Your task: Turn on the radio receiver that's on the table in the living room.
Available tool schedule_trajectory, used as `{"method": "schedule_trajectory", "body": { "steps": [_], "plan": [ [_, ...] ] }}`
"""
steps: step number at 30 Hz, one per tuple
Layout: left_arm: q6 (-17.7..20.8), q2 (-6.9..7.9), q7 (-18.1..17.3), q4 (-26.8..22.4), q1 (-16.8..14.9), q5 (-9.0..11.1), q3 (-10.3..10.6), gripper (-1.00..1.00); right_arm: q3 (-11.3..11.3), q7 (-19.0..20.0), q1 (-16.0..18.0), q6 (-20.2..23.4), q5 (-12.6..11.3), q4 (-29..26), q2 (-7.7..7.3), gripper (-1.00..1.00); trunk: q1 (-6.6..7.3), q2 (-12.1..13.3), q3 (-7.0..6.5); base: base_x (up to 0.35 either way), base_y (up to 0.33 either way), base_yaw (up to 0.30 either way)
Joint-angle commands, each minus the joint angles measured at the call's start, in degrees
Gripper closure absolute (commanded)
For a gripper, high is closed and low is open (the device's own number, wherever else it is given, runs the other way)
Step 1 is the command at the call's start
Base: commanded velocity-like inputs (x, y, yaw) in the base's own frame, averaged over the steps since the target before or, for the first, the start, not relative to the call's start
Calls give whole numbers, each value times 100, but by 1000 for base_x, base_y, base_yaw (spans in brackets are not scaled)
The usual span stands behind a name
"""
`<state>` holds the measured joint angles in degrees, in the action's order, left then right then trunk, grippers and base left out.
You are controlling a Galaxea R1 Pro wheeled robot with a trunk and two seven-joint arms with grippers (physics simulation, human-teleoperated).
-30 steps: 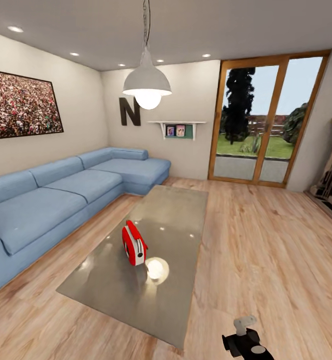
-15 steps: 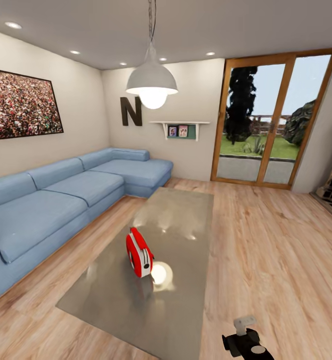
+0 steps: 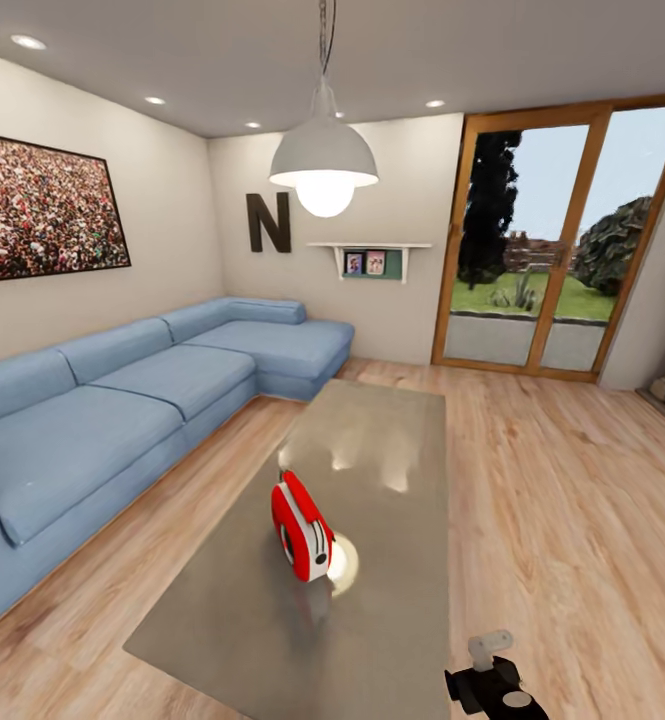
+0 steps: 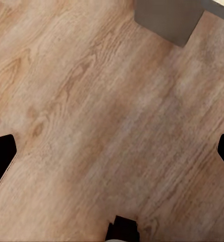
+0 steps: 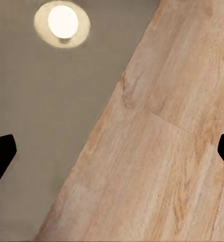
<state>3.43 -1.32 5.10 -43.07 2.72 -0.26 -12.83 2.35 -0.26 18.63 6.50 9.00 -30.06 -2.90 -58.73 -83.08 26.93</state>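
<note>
Item: your small bright-red radio receiver, upright on glossy grey-beige low surface; blue corner sofa beside; both jaws spread over floor

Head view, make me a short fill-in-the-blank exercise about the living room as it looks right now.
1. The red radio receiver stands on the glossy ____.
2. Along the left wall runs a blue ____.
3. Above the table hangs a lit white pendant ____.
4. The big letter on the far wall is ____.

Missing words: table; sofa; lamp; N
</note>
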Motion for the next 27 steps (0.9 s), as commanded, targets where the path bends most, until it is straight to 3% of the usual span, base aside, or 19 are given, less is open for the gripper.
{"method": "schedule_trajectory", "body": {
  "steps": [1, 12, 20, 27],
  "plan": [
    [0, 0, 0, 0, 0, 0, 0, -100, 2, 0, 0, 0, 1, 0, 0, -100, 0, 0, 0, 231, 189, 0],
    [0, 0, 0, 0, 0, -6, 0, -100, 11, 0, 0, -445, -25, 15, 0, -100, 0, 0, 0, 147, 109, 0],
    [-4, 0, 0, 0, 0, -6, 0, -100, -4, 10, 0, -485, 211, 2, 0, -100, 0, 0, 0, 2, 1, 0],
    [-96, 48, 0, 0, 0, -5, -8, -100, 56, 33, 63, -263, 297, -929, 116, -100, 0, 0, 0, 0, 0, 0]
  ]
}}
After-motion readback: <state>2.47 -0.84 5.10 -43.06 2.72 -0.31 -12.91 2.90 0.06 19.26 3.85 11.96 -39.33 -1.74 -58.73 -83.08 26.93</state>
